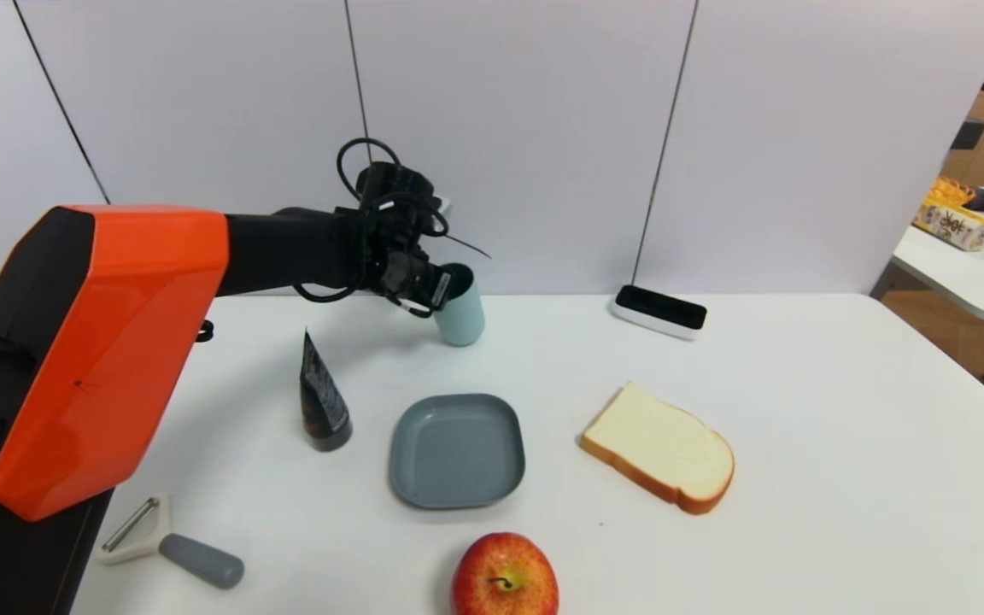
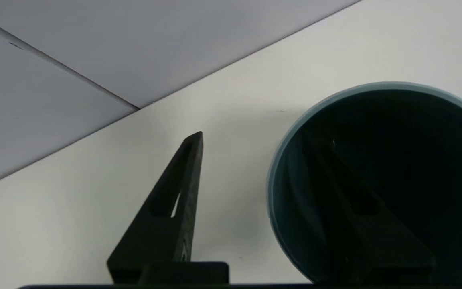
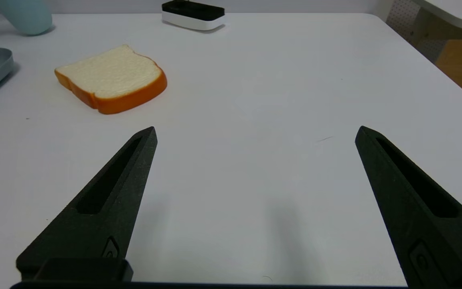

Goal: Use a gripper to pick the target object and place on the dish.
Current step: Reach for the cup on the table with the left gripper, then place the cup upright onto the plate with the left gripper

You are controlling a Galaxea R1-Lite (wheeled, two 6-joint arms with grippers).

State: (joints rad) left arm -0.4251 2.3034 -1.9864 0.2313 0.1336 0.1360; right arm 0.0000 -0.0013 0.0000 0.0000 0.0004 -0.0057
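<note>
**Cup tilted at L gripper, far side of table**

We see the L gripper [image 1: 439, 295] reaching out over the far-left part of the white table [image 1: 799, 444], at the rim of the pale teal cup [image 1: 462, 314]. Cup's long axis leans off vertical: mouth points up and toward the robot's left, base down toward the table and slightly right. In the L wrist view one finger [image 2: 355, 208] sits inside the cup [image 2: 291, 160], against the dark inner wall; the other finger [image 2: 175, 200] is outside, well apart from the rim. So fingers are spread w/ the near wall between them, not pinching it.

Grey-blue dish [image 1: 456, 450] lies nearer the robot than the cup, bare, w/ a black tube [image 1: 321, 397] just to its left. Bread slice [image 1: 659, 447] to the dish's right, apple [image 1: 505, 576] at the near edge, peeler [image 1: 172, 547] near-left.

R gripper [image 3: 255, 132] hovers low over the right part of the table, fingers wide apart, holding nothing.
</note>
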